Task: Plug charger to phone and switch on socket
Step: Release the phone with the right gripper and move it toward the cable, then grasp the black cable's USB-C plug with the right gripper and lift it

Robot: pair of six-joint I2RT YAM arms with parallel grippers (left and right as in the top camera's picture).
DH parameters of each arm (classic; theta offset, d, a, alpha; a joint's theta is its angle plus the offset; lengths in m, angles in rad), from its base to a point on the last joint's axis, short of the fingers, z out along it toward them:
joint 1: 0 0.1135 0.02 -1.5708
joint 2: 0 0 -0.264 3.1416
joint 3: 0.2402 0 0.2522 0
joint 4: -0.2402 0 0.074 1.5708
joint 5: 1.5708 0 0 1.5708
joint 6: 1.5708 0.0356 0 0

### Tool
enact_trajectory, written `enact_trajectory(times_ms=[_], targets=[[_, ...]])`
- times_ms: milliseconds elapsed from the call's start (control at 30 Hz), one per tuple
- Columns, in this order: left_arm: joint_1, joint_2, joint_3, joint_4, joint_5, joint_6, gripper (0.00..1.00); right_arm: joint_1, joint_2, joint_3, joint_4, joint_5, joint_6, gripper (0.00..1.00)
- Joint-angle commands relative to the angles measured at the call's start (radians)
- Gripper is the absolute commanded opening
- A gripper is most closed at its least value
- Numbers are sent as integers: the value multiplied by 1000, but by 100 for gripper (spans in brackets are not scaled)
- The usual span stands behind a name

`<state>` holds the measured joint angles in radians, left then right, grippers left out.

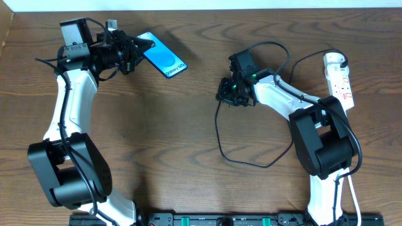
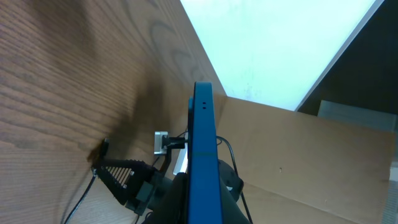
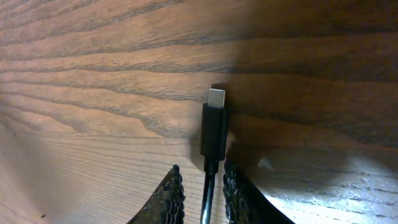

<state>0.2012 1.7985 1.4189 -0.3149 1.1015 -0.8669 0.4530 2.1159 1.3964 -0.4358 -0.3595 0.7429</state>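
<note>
Fingers (image 3: 176, 194) of your right gripper (image 3: 201, 169) stand narrowly apart, flanking the charger (image 3: 214, 127) just behind its tip, which lies on the table (image 3: 93, 93). Your left gripper (image 1: 135, 49) clamps the phone (image 1: 164, 59) near the far edge, well apart from the charger. The socket (image 1: 339, 78) lies by the right edge.

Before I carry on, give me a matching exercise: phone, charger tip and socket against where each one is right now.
Things:
1. phone
2. charger tip
3. socket

Places:
A. near the right edge of the table
B. held in the left gripper
C. lying on the table between the fingers of the right gripper

Pairs: 1-B, 2-C, 3-A
</note>
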Motion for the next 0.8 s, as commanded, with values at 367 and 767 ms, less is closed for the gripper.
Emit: enact_trajectory(times_ms=[367,767], targets=[[-2,-26,7,-48,39,37,7,21,78,14,28,9,12,21],[-2,-26,6,-48,40,89,8,-24,39,15,127,-224,-251,1]])
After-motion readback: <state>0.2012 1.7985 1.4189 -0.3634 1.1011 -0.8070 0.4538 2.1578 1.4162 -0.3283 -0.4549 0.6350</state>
